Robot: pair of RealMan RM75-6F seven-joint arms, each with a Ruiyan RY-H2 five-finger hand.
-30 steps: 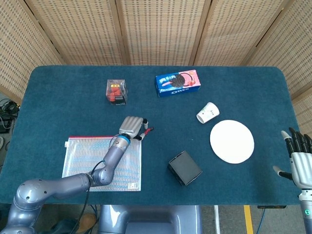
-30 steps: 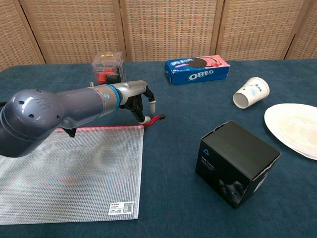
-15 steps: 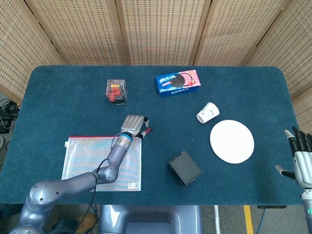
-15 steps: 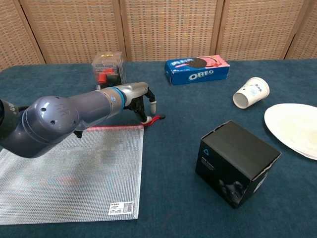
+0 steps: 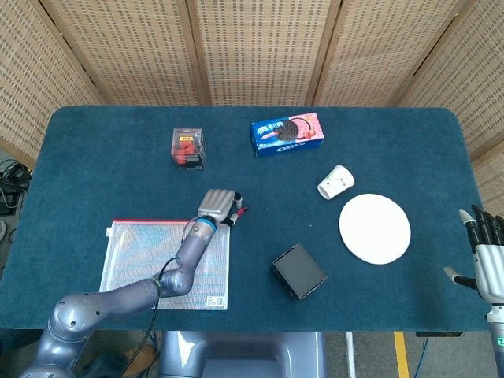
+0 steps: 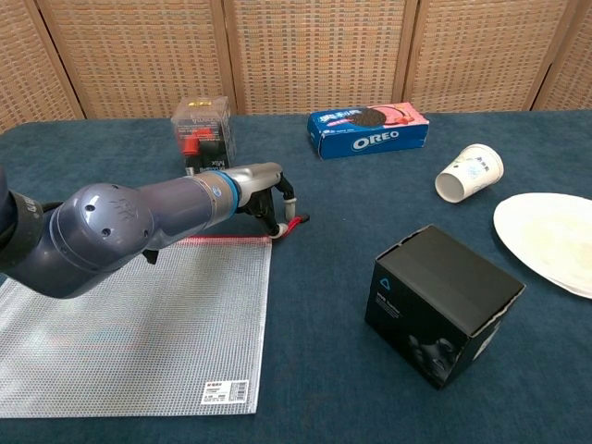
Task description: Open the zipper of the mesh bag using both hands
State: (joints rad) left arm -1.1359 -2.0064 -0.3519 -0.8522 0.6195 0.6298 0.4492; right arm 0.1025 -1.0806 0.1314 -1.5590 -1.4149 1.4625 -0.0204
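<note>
The fingers [image 6: 280, 205] of the left hand [image 5: 218, 206] curl down over the red zipper pull [image 6: 292, 225] at the far right corner of the mesh bag [image 6: 139, 324]; the fingertips are right at the pull, but neither view shows plainly whether they pinch it. The bag lies flat on the near left part of the blue bench [image 5: 118, 150], its red zipper edge [image 5: 150, 222] running along the far side, with the left forearm lying across it.

The right hand [image 5: 487, 260] sits at the near right edge of the head view, off the bench's right side, fingers apart and holding nothing.

Far of the bag stands a small clear box [image 6: 201, 127] with something red inside. An Oreo box [image 6: 367, 129] lies further right, toward the far side. A paper cup [image 6: 471, 173] lies tipped on its side, just far-left of a white plate [image 5: 375, 228]. A black box [image 6: 442, 303] sits near the middle, right of the bag.
</note>
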